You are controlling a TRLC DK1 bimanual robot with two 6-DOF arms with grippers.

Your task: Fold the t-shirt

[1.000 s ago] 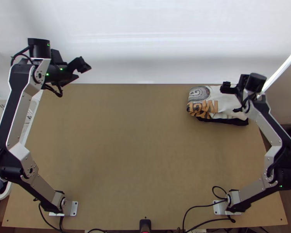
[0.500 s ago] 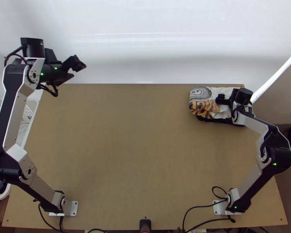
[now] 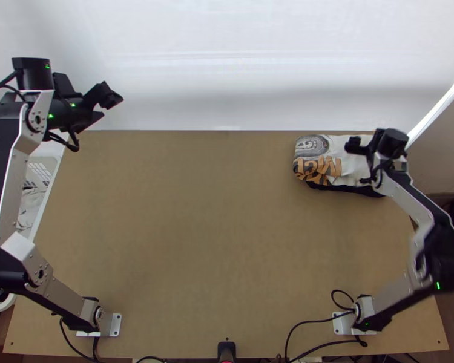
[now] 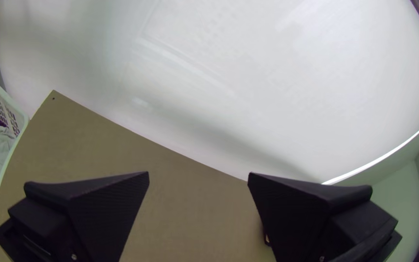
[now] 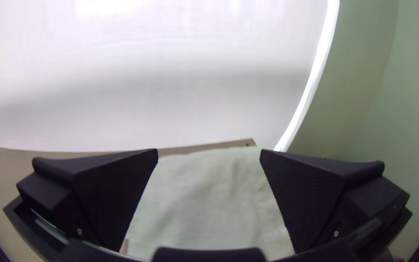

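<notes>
Evidently R gripper, wide & empty, is over the folded tee, top view's upper right, prob. for tidying, w/ L gripper, also wide, upper left, out of its way.

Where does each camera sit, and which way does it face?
Top view: high over the near edge of the table, facing steeply down; both arms show.
Left wrist view: on that wrist, facing the white backdrop beyond the table; the left fingers show.
Right wrist view: on that wrist, facing across the t-shirt toward the backdrop; the right fingers show.
Top and right wrist views share the t-shirt.
</notes>
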